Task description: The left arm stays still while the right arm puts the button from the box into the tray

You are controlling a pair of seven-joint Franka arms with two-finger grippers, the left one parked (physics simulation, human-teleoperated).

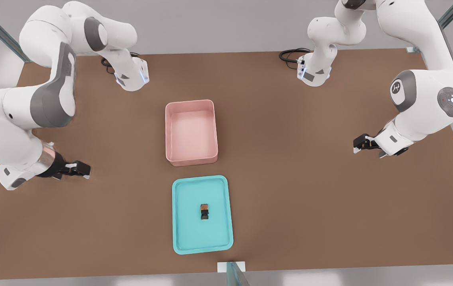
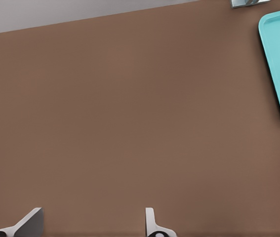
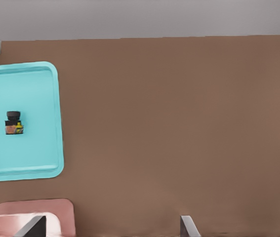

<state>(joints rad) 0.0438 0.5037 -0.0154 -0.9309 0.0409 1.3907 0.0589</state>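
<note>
Gripper point(image 1: 83, 170): on the silver-banded right arm point(image 1: 20, 115), well above the table point(image 1: 310, 190), well off the tray toward the front view's left; fingers point(image 3: 188, 226) spread wide, holding nothing.
Box point(image 1: 190, 132): just beyond the tray's far short rim, apart from it.
Tray point(image 1: 202, 213): flat on the table, long axis in line with the box.
Button point(image 1: 204, 211): near the tray's middle, lying on its side, long axis along the tray's length; which end faces the box cannot be told.

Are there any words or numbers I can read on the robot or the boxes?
None can be read.
Button in the tray: yellow marks, too small to read.
Box: plain.
Gripper, off at the front view's left: no writing.
</note>
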